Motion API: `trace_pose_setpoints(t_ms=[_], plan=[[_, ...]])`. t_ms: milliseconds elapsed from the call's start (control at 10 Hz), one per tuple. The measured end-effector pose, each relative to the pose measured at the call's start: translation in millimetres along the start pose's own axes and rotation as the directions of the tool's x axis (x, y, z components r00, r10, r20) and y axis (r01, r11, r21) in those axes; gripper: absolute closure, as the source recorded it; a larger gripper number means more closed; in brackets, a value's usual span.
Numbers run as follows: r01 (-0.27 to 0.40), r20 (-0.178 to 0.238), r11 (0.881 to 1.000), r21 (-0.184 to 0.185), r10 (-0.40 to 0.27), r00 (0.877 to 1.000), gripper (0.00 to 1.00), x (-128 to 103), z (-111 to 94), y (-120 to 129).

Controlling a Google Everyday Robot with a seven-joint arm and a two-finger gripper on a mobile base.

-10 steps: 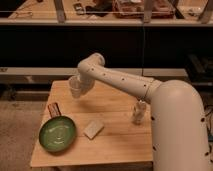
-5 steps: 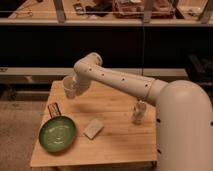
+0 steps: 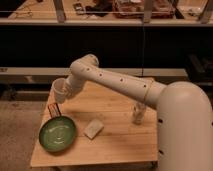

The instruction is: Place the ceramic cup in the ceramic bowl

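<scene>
The ceramic cup (image 3: 59, 90) is small, white and tapered. My gripper (image 3: 65, 93) is shut on it and holds it in the air above the far left corner of the wooden table (image 3: 115, 137). The ceramic bowl (image 3: 58, 134), wide, shallow and green with a darker rim, lies on the table's front left, below and toward the front of the cup. The bowl holds nothing. My white arm reaches in from the right across the table.
A pale rectangular block (image 3: 93, 128) lies just right of the bowl. A white bottle-like figure (image 3: 138, 114) stands at the table's right side. A small reddish object (image 3: 53, 110) sits behind the bowl. Dark shelving runs along the back.
My gripper has carried the cup to the left and slightly up, from over the table's back middle to over its far left corner, closer to the bowl.
</scene>
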Motion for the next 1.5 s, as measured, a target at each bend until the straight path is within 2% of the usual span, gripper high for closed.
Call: trace_pose_setpoints(t_ms=[100, 200, 300, 400, 600, 800, 1000, 1100, 1200, 1400, 1500], plan=[[0.067, 0.057, 0.997, 0.028, -0.069, 0.996, 1.00, -26.3, -4.6, -11.0], [0.139, 0.098, 0.990, 0.027, -0.141, 0.985, 1.00, -49.2, -9.2, -11.8], [0.195, 0.121, 0.981, -0.004, -0.193, 0.974, 1.00, -63.3, -8.3, -3.9], [0.239, 0.143, 0.970, -0.052, -0.229, 0.963, 1.00, -75.0, -3.6, 10.0], [0.282, 0.170, 0.950, -0.134, -0.259, 0.951, 1.00, -86.4, 8.8, 40.2], [0.319, 0.199, 0.936, -0.152, -0.287, 0.937, 1.00, -100.2, 22.3, 43.5], [0.338, 0.209, 0.929, -0.150, -0.304, 0.929, 1.00, -105.4, 27.5, 38.5], [0.358, 0.215, 0.919, -0.165, -0.320, 0.922, 1.00, -108.1, 32.9, 37.0], [0.371, 0.215, 0.908, -0.197, -0.329, 0.920, 0.97, -106.2, 39.7, 41.4], [0.355, 0.198, 0.903, -0.242, -0.312, 0.929, 0.82, -96.3, 46.4, 53.3], [0.352, 0.190, 0.898, -0.266, -0.309, 0.932, 0.70, -93.1, 52.3, 57.7]])
